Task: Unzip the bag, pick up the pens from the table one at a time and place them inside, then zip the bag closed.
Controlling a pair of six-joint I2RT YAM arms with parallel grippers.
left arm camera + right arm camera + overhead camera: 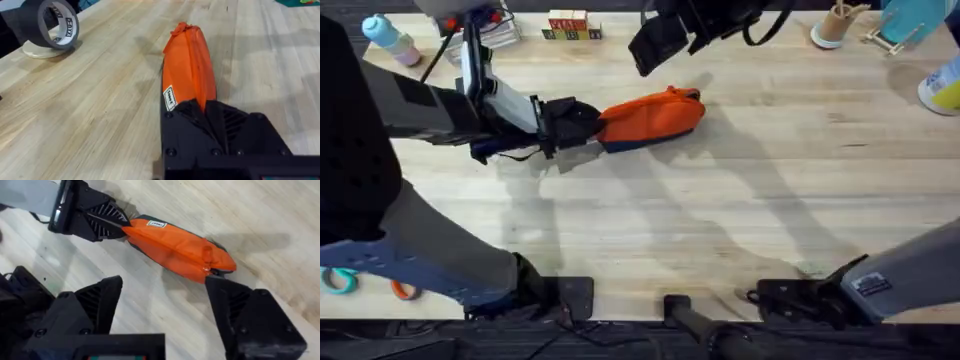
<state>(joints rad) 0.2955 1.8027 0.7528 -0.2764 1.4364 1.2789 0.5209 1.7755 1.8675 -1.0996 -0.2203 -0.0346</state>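
Bag (pixel 655 118) is held above tabletop (pixel 720 230) at about 12 o'clock in the overhead, zipper apparently closed, no pens seen outside. Left pincer (pixel 582 125) clenched on its 9 o'clock end; right pincer (pixel 165 305) released, hovering above the pull end. Judged: near the end, or zip just finishing.

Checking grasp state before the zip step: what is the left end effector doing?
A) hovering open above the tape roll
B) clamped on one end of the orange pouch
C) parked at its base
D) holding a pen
B: the left end effector is shut on the near end of the orange pouch, which is held above the table.
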